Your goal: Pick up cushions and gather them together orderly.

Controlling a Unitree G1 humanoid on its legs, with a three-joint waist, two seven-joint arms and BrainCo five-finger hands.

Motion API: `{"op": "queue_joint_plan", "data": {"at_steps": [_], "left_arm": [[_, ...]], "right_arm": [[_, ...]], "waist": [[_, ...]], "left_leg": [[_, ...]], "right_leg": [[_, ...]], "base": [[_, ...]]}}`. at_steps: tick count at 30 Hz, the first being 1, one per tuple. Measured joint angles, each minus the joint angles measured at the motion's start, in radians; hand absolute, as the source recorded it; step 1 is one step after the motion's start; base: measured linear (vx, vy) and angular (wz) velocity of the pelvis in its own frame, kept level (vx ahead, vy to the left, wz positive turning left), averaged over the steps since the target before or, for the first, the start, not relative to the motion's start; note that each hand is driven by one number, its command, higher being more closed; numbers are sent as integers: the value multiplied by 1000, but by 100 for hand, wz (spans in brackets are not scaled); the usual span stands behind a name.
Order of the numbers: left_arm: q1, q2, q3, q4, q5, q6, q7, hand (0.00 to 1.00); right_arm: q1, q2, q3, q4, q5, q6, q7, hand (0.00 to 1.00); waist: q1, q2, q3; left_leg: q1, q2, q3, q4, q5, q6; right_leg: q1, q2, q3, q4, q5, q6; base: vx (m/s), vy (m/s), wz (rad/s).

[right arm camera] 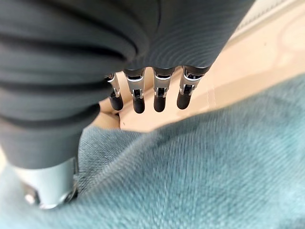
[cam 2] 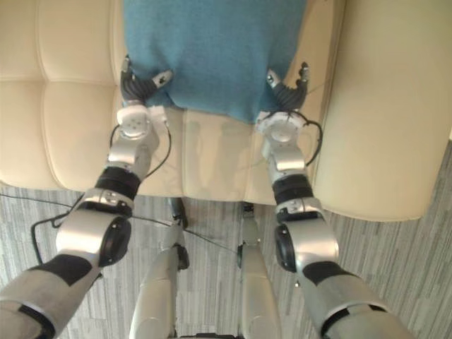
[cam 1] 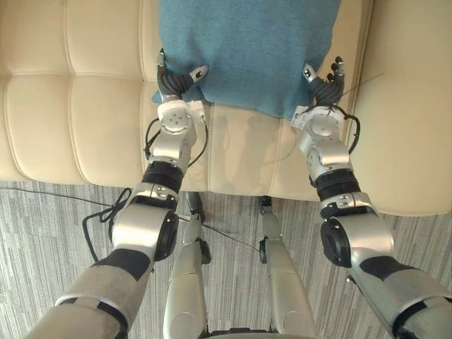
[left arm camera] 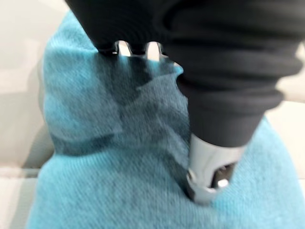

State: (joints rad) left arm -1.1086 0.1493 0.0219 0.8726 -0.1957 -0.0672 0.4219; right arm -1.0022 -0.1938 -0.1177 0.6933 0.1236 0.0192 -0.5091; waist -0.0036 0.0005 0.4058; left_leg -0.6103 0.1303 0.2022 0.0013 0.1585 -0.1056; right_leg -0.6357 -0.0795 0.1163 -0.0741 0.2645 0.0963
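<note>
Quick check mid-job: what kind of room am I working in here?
Probably a living room or lounge, at home or in an office. There is a cream tufted sofa with a blue cushion, and grey striped carpet in front of it.

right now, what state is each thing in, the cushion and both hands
blue cushion, on the sofa seat, a hand at each near corner
left hand, at the left corner, grip unclear
right hand, fingers straight beside the right edge, thumb on the cloth, open
</note>
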Motion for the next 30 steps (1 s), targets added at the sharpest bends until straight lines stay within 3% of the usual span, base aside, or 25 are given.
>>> {"op": "queue_joint_plan", "data": {"at_steps": [4,8,11,14,17,22,25,30], "left_arm": [[88,22,-21,-71,-4,-7,-28,0],[185,82,-51,-184,-44,-18,-70,0],[310,107,-50,-312,-90,-52,-94,0],[476,96,-39,-455,-102,-68,-107,0],[735,11,0,-517,-106,-82,-137,0],[1001,-72,2,-507,-120,-72,-181,0],[1107,-125,41,-404,-109,-55,-215,0],[1168,-144,119,-99,7,-14,-269,0]], "right_arm": [[121,4,3,-100,-4,-14,24,0],[257,-46,-1,-231,-5,-23,59,0],[395,-74,-10,-350,-18,-34,94,0],[563,-72,-29,-474,-59,-41,123,0],[781,-11,-36,-551,-115,-46,162,0],[991,86,-34,-561,-126,-48,218,0],[1093,141,-27,-508,-161,-56,257,0],[1133,198,-29,-221,-191,-60,316,0]], "waist": [[11,0,0],[13,-1,-1],[14,-2,-2],[18,-5,-11],[34,-15,-50],[44,-19,-124],[46,-21,-189],[43,-29,-284]], "left_leg": [[42,5,1,-13,3,-5],[82,7,-3,-38,16,-10],[127,10,-7,-40,17,-11],[171,14,-21,-41,8,-15],[234,20,-22,-33,-15,-20],[323,21,-21,-10,-65,-18],[387,21,-24,23,-109,-16],[481,14,-35,18,-135,-19]], "right_leg": [[25,6,-2,16,-28,-4],[58,10,-11,17,-31,-7],[104,12,-22,17,-38,-11],[157,14,-41,18,-59,-14],[213,19,-48,41,-95,-19],[291,20,-53,87,-154,-20],[361,16,-63,112,-195,-21],[454,4,-93,116,-244,-22]], "base": [[-45,-32,-1],[-16,-17,1],[-20,-26,4],[-15,-40,13],[-12,-46,1],[46,-23,1],[80,8,7],[59,17,13]]}}
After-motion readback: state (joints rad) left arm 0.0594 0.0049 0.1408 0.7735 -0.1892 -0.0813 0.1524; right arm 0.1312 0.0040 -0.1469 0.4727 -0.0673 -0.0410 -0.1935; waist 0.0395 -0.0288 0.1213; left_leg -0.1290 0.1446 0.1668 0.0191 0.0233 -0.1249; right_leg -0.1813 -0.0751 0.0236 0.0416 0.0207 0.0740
